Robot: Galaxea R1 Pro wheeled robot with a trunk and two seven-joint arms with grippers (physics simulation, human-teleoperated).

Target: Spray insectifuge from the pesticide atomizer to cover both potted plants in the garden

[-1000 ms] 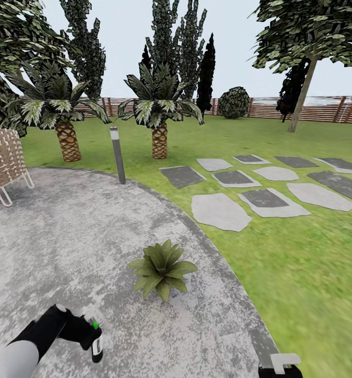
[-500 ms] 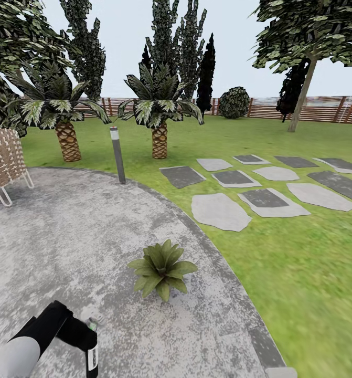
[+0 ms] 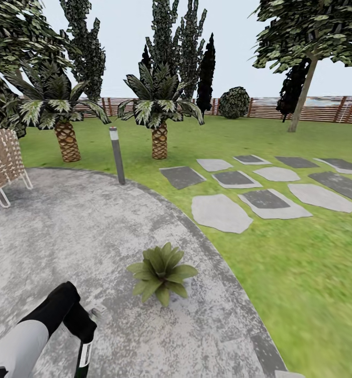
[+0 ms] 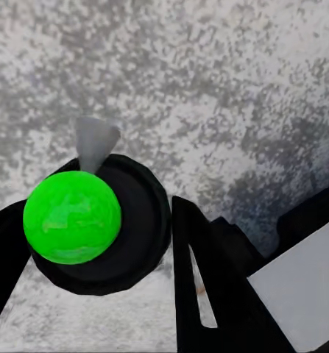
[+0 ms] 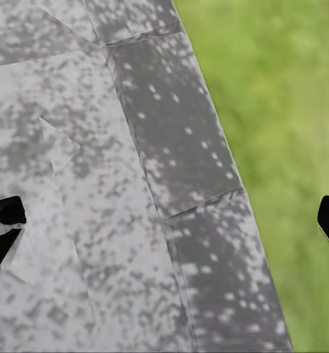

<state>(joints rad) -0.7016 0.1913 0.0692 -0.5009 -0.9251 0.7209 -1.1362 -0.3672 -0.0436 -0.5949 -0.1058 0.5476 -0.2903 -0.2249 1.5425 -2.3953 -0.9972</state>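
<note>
Pesticide atomizer (image 3: 84, 357), a slim dark green bottle with a white label, hangs upright at the lower left of the head view, clamped in the black left gripper (image 3: 83, 336) at the end of the white-and-black left arm (image 3: 31, 331). In the left wrist view its round black top with a bright green cap (image 4: 72, 217) sits between the two black fingers (image 4: 201, 279), which press against its sides, and a small grey cone of spray fans out from the top over the paving.

Below it lies the round grey speckled paved patio (image 3: 65, 231). One potted plant (image 3: 161, 270), a low rosette of pointed green leaves, stands on the patio near its curved dark edge, ahead and to the right of the bottle and apart from it; its pot is hidden under the leaves.

The right gripper (image 5: 164, 228) shows in the right wrist view as two black fingertips (image 5: 2, 228) set wide apart with nothing between them, above the patio's dark border stones (image 5: 186, 162) and the green lawn (image 5: 282, 110).

Farther off stand a grey bollard lamp post (image 3: 117, 155) at the patio edge, two scaly-trunked palms (image 3: 159, 113), a woven chair (image 3: 2, 160) at the left, flat grey stepping stones (image 3: 220, 210) in the grass, and a brown slatted wooden fence (image 3: 322, 109) along the back.
</note>
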